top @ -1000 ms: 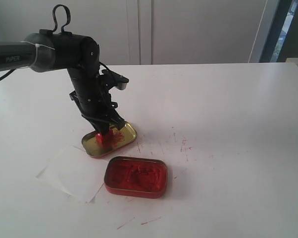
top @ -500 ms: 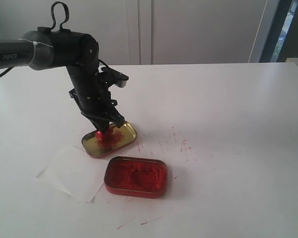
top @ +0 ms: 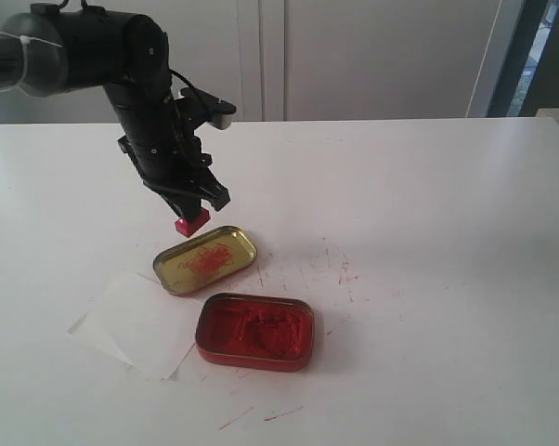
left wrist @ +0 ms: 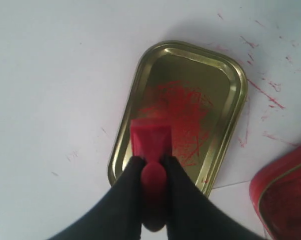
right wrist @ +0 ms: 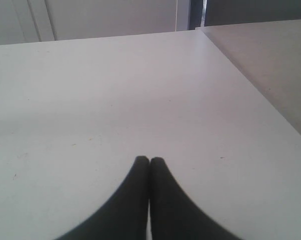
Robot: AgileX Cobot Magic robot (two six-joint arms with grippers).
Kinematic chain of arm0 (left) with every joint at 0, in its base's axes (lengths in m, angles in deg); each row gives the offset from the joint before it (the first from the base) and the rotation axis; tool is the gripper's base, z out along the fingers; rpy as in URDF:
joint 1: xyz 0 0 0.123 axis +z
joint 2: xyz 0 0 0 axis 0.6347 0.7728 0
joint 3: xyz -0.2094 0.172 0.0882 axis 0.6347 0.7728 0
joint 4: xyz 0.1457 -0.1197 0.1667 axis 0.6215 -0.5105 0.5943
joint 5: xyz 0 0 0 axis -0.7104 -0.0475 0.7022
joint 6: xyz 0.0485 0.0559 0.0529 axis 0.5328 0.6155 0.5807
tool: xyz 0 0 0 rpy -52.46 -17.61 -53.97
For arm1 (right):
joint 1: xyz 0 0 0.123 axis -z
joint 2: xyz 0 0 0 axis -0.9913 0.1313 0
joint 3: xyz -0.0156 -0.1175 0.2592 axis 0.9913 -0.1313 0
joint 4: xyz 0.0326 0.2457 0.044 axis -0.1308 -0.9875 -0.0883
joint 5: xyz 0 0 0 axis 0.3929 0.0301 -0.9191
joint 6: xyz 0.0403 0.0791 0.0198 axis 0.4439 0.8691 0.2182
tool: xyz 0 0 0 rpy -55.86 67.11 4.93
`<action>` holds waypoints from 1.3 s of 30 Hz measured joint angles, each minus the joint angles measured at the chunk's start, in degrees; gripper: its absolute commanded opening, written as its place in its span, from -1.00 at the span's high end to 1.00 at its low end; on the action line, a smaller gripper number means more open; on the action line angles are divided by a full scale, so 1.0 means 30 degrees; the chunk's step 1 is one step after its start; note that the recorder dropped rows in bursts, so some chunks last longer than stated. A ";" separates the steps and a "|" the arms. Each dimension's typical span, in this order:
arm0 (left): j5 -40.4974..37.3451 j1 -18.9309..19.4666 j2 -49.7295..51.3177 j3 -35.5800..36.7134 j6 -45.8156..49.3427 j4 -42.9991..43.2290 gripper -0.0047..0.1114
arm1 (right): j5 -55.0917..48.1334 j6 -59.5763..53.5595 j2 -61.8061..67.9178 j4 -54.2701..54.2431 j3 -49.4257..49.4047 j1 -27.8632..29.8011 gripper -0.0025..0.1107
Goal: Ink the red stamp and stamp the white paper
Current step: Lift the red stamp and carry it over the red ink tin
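Small red stamp (top: 192, 224) upright in mid-air, base down; thin white paper (top: 136, 325) flat, well apart

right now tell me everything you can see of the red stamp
The red stamp is small, all-red, plastic-looking: a rounded knob on a rectangular block. The fingers of the left gripper pinch the knob, block pointing down. It hangs in the air over the red-smeared gold lid, touching only the fingers.
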State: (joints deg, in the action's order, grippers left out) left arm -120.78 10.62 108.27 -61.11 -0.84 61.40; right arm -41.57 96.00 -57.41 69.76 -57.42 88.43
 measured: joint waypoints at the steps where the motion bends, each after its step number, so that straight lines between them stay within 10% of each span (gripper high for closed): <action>1: -0.0263 0.0000 -0.0127 0.0000 0.0000 0.0000 0.92 | 0.0000 0.0000 0.0000 0.0000 0.0000 0.0000 0.96; 39: 0.1747 -0.2104 -0.4898 0.7574 0.2178 -0.1999 0.92 | 0.0000 0.0000 0.0000 0.0000 0.0000 0.0000 0.96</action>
State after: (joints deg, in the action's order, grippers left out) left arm -115.54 4.31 93.58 -38.39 5.69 55.40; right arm -41.57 96.00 -57.41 69.76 -57.42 88.43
